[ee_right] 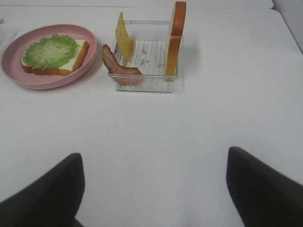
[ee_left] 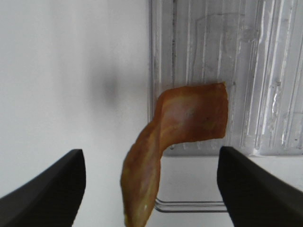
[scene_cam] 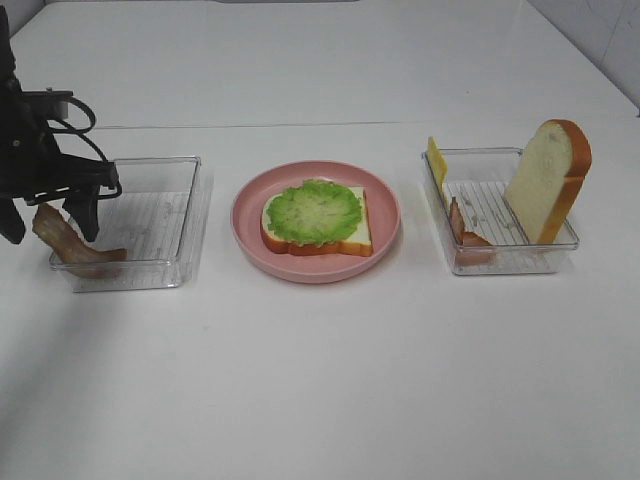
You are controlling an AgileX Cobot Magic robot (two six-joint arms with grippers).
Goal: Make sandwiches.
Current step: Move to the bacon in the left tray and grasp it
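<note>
Checking L claw point(ee_left: 149, 156) state is req'd. (Tech A)
Spread, nothing pinched; bacon strip point(ee_left: 189, 118) is seen btwn fingers, at left tray point(scene_cam: 185, 200) rim. R claw point(ee_right: 151, 158) spread. Sandwich point(scene_cam: 315, 215) is located on pink plate point(scene_cam: 388, 215). (Tech B)

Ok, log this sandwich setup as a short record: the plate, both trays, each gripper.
plate: pink, centre; flat bread slice with lettuce on top
left tray: bacon strip, one end in the tray, the other curling up past its edge
right tray: upright bread slice; cheese slice standing at the left wall; second bacon strip at the near left corner
left gripper: open, above the bacon strip, a finger on either side, not touching
right gripper: open, over the table, holding nothing
</note>
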